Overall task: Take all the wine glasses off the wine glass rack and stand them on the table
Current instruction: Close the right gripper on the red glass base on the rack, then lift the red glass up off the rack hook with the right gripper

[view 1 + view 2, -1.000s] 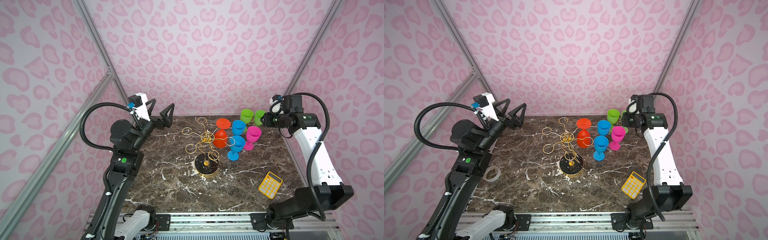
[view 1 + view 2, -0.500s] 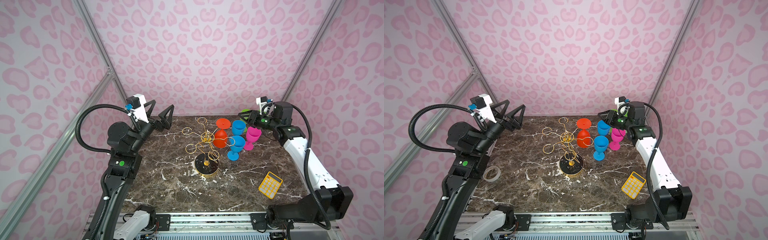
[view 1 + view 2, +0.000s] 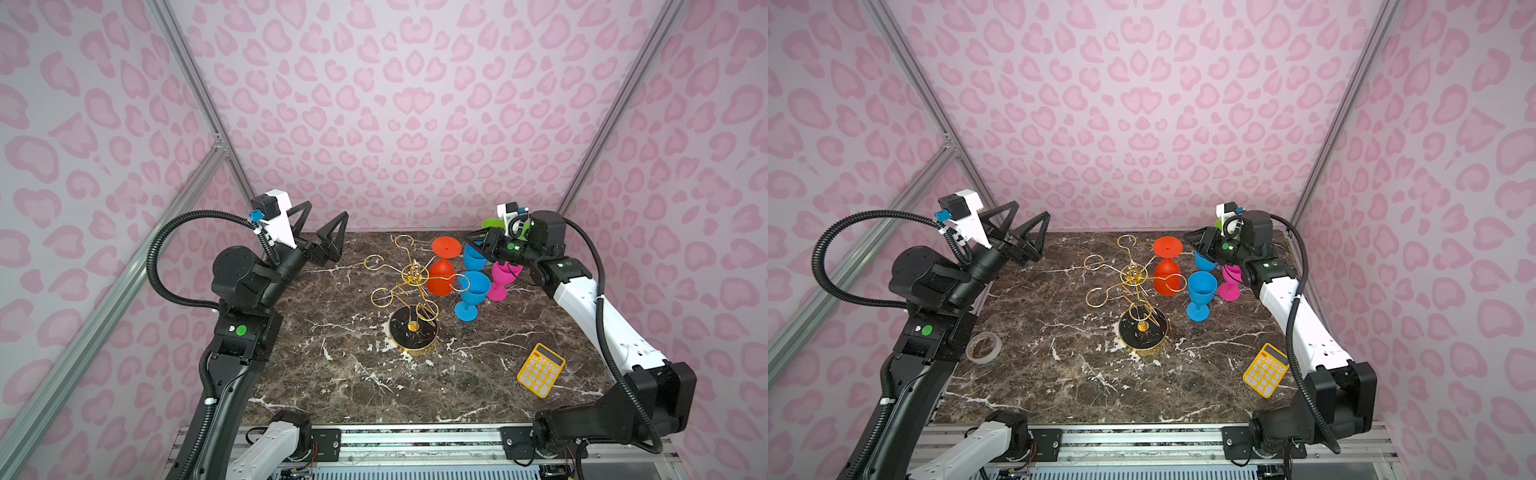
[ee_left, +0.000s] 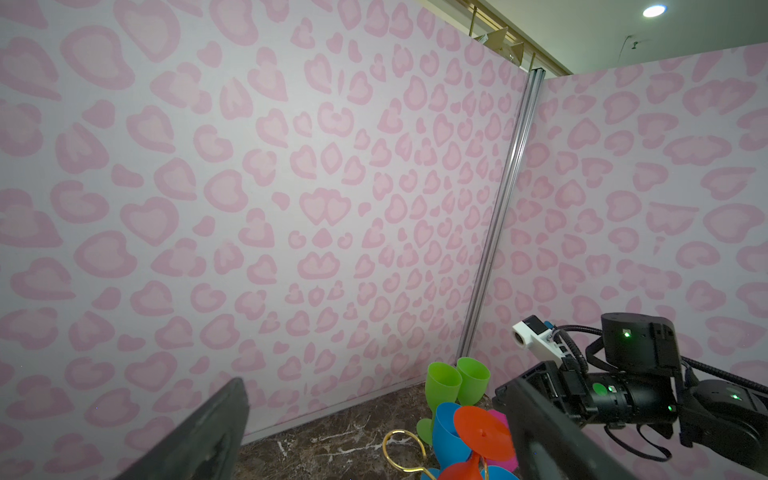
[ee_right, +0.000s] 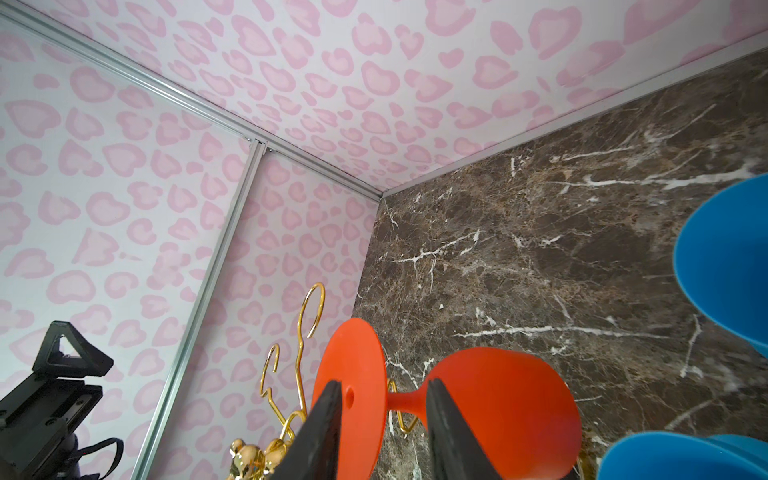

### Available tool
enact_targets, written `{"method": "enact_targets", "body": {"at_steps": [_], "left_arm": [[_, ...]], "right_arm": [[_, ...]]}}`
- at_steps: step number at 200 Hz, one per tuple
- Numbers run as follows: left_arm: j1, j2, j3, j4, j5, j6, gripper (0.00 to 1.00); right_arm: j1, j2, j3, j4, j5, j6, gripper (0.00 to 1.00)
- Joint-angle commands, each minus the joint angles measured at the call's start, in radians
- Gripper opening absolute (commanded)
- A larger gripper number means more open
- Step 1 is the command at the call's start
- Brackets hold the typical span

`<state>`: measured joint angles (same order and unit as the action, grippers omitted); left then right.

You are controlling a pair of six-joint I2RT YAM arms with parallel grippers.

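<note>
Swinging in from the back corner, the right fingers (image 5: 322, 432), half-parted, are lining up to pinch the stem of the red wine glass (image 3: 441, 276) hanging inverted on the wine glass rack (image 3: 401, 332), while the left fingers (image 4: 199, 440) are idling wide.

The wine glass (image 3: 441, 276) is red, the rack (image 3: 414, 273) gold

A robot test booth set up inside a larger room: pink heart-spotted wall panels (image 3: 415, 104) in bare aluminium frame posts (image 3: 190, 75); two black-and-white robot arms (image 3: 590, 307) mounted on a metal rail (image 3: 415, 434) at the edge of a dark brown marble table (image 3: 353, 374); above the panels, a plain ceiling (image 4: 602, 29) with a round recessed lamp (image 4: 653, 11).
</note>
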<state>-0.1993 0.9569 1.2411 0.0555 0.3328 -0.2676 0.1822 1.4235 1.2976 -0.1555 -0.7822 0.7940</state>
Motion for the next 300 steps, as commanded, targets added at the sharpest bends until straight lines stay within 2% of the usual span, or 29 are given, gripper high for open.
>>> {"method": "enact_targets", "body": {"at_steps": [1,85,300], "left_arm": [[0.001,-0.004,-0.002,0.023,0.009,-0.004,0.97],[0.0,-0.012,-0.005,0.015,0.008,0.005,0.97],[0.0,-0.024,-0.005,0.007,0.022,0.015,0.98]], "right_arm": [[0.012,0.012,-0.009,0.05,0.001,0.017,0.36],[0.046,0.031,-0.032,0.091,-0.001,0.048,0.34],[0.053,0.018,-0.034,0.156,-0.015,0.132,0.04]]}}
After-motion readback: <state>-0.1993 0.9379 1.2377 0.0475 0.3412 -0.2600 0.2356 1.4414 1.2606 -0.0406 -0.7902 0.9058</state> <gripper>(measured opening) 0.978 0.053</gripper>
